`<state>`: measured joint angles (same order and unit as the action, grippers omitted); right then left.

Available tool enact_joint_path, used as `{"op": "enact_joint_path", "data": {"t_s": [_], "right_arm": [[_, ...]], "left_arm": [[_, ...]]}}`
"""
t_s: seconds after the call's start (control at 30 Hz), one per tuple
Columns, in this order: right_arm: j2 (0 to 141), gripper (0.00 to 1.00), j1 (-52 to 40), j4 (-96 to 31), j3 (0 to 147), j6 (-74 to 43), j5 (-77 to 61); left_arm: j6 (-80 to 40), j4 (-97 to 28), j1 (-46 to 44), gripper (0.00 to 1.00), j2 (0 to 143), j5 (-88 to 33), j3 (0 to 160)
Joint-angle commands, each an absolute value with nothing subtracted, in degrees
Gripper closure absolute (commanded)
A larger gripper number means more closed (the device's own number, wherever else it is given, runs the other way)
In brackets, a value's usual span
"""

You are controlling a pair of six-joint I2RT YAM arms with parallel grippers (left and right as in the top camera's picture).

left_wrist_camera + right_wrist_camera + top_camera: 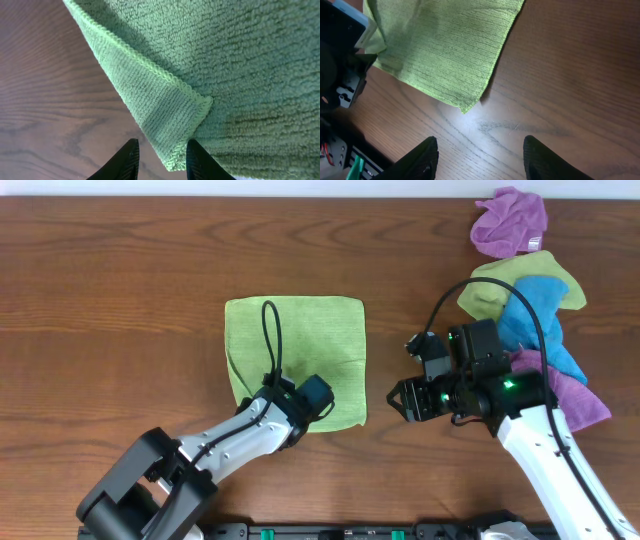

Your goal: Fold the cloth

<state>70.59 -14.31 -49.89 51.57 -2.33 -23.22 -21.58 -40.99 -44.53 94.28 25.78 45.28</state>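
A: Dark wood table (pixel 120 280), seen from above. What lies on it?

B: One lime-green cloth (pixel 295 340), spread nearly flat. A pile (pixel 530 290) of purple, blue and dull green rags sits well off to its right.

A: Where are the claws?

B: Left claw (pixel 161 161) is over the cloth's near edge, towards its left corner. Its jaws stand a little apart, one on each side of a turned-over flap (pixel 160 107). I judge nothing is pinched. Right claw (pixel 480 161) hovers over bare wood just off the cloth's near right corner (pixel 466 107), jaws wide and empty.

A: How will the cloth handle?

B: Likely light, soft and limp, with a looped terry surface that should grip the pads well. It will probably droop and drag rather than hold a shape, so a lifted edge needs carrying over, not pushing.

A: Where to hold it?

B: Probably at the two near corners, one per claw, pinching at the stitched hem. The flap is doubled, so the left claw may catch two layers.

A: How far along?

B: No full fold is made, as far as I can judge.
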Motion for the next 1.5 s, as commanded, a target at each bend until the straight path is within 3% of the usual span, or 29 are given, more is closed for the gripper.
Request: {"op": "enact_joint_path", "data": {"t_s": [0.0,0.37,0.87,0.97,1.23,1.33,1.47], "right_arm": [[70.02,0.45,-13.8,-49.87,51.31,-1.63,-24.05],[70.02,0.46,-13.8,-49.91,51.31,-1.69,-24.27],[70.02,0.46,-13.8,-50.15,51.31,-1.65,-24.27],[70.02,0.46,-13.8,-50.13,51.31,-1.63,-24.25],[70.02,0.47,-13.8,-50.06,51.31,-0.54,-24.21],[70.02,0.45,-13.8,-49.76,51.31,-0.54,-24.21],[69.45,0.47,-13.54,-49.93,51.59,-0.6,-24.01]], "left_arm": [[-20.58,-40.62,-44.62,0.68,94.39,28.21,44.47],[-28.08,-42.19,-44.6,0.75,94.39,29.67,44.45],[-45.56,-48.8,-44.6,0.74,94.39,26.22,44.45],[-48.1,-48.82,-44.6,0.68,94.39,25.8,44.45],[-48.93,-51.05,-43.51,0.67,93.6,21.02,47.66],[-48.93,-55.51,-43.4,0.67,90.5,23.86,53.04],[-49.17,-60.14,-42.63,0.6,83.81,29.8,57.47]]}}
